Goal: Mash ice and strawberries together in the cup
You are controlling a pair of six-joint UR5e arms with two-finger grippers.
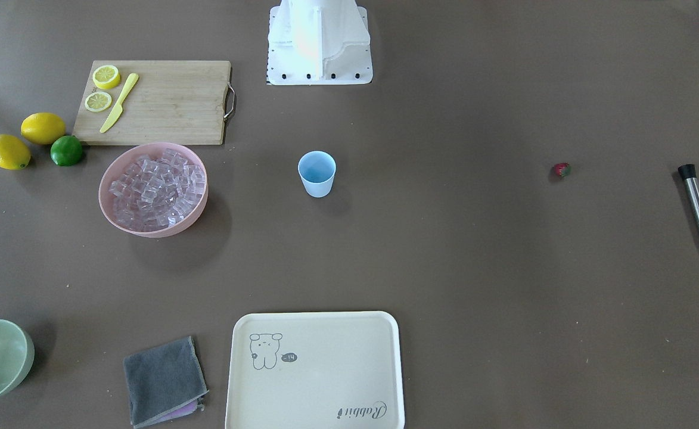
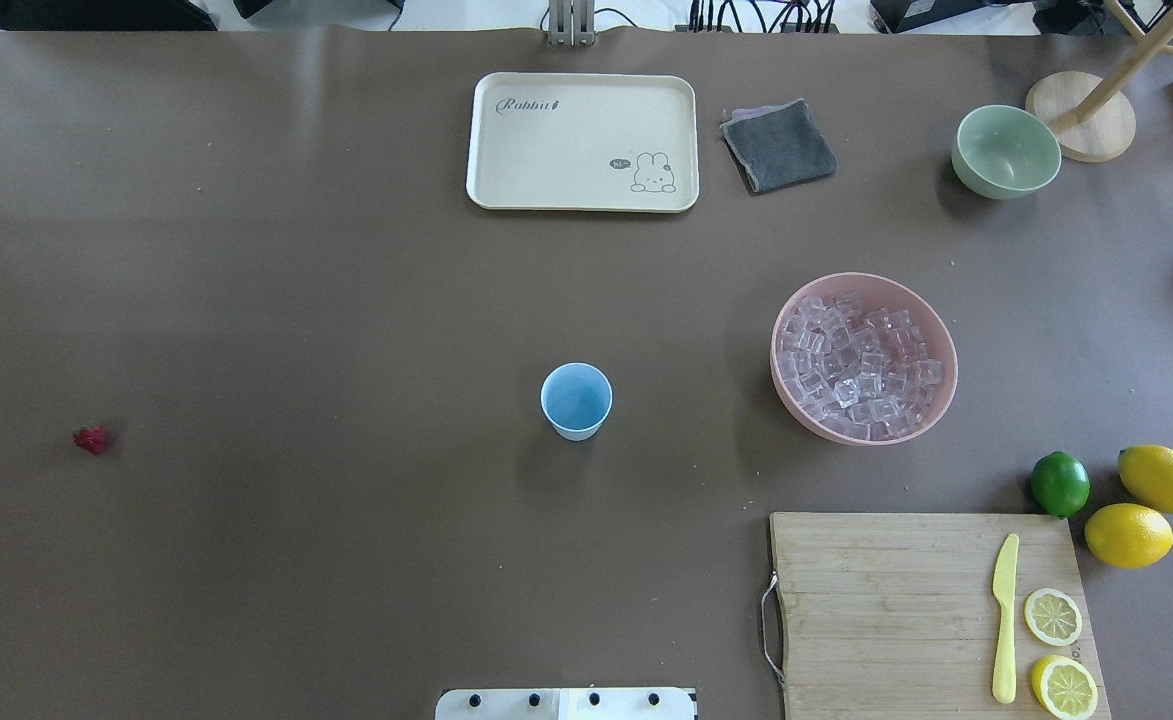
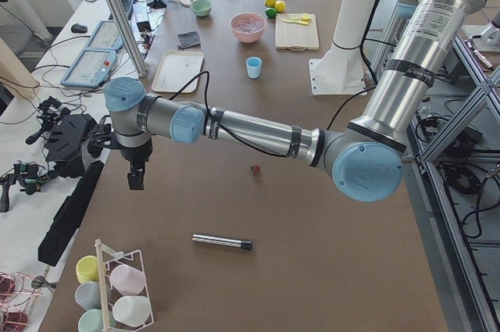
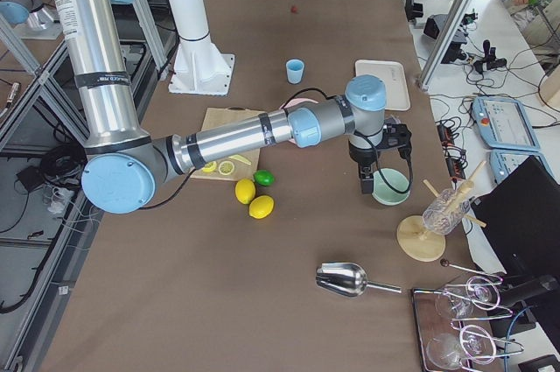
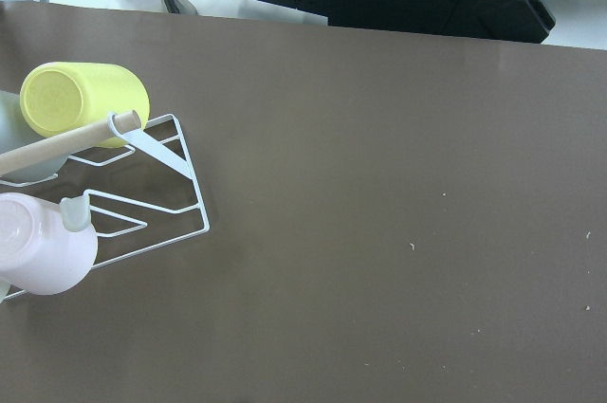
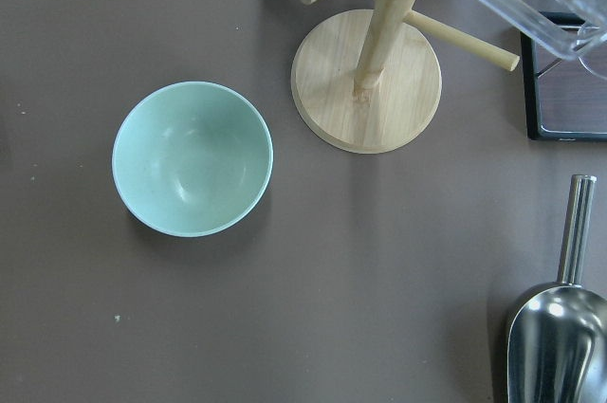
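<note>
The light-blue cup (image 2: pixel 576 400) stands upright and empty at the table's middle, also in the front view (image 1: pixel 317 173). The ice (image 2: pixel 861 360) lies heaped in a pink bowl (image 2: pixel 776 340) on the robot's right. The strawberry (image 2: pixel 90 438) lies alone far on the robot's left, also in the front view (image 1: pixel 561 170). My left gripper (image 3: pixel 136 180) shows only in the left side view, far past the strawberry near a cup rack (image 5: pixel 114 194). My right gripper (image 4: pixel 367 181) shows only in the right side view, beside the pale-green bowl (image 6: pixel 193 158). I cannot tell whether either is open.
A metal muddler (image 1: pixel 697 205) lies past the strawberry. A cutting board (image 2: pixel 926 610) holds a yellow knife and lemon slices, with two lemons and a lime (image 2: pixel 1060 483) beside it. A cream tray (image 2: pixel 486 150), a grey cloth (image 2: pixel 778 145), a wooden stand (image 6: pixel 366 81) and a metal scoop (image 6: pixel 555 346) lie at the far side.
</note>
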